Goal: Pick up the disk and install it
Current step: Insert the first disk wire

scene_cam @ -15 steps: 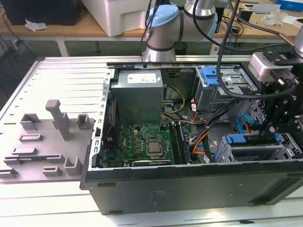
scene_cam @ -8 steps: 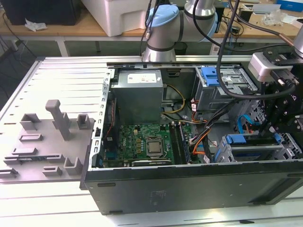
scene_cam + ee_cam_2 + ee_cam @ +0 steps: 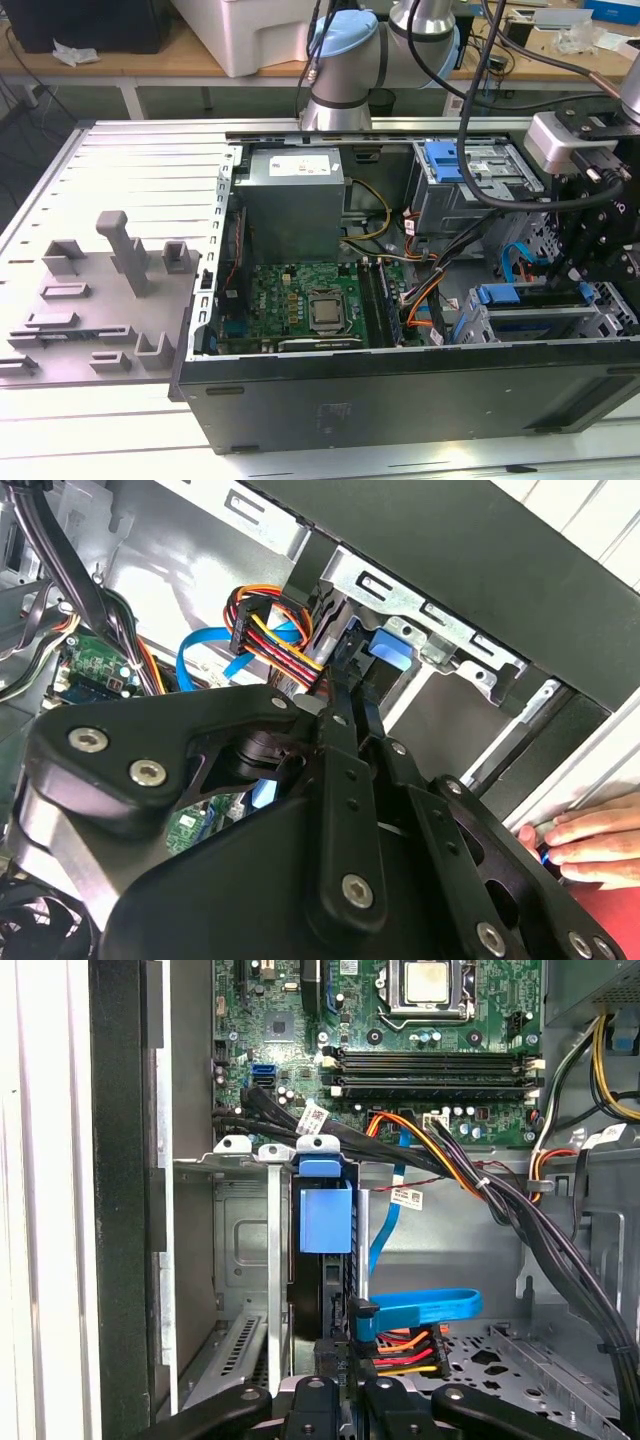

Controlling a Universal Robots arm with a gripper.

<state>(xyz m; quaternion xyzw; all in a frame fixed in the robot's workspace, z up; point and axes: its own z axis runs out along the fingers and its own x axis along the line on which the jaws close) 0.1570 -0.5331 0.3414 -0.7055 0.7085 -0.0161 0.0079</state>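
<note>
The gripper (image 3: 590, 255) hangs inside the computer case (image 3: 400, 395), directly above the drive cage (image 3: 530, 315); the motherboard (image 3: 300, 300) lies toward the exterior view's left of it.

Even overhead light, bright on the slatted bench (image 3: 120, 170). Case interior (image 3: 300, 290) shadowed. Tool (image 3: 345, 695) close-up soft in second wrist view. Slight glare on metal.
</note>
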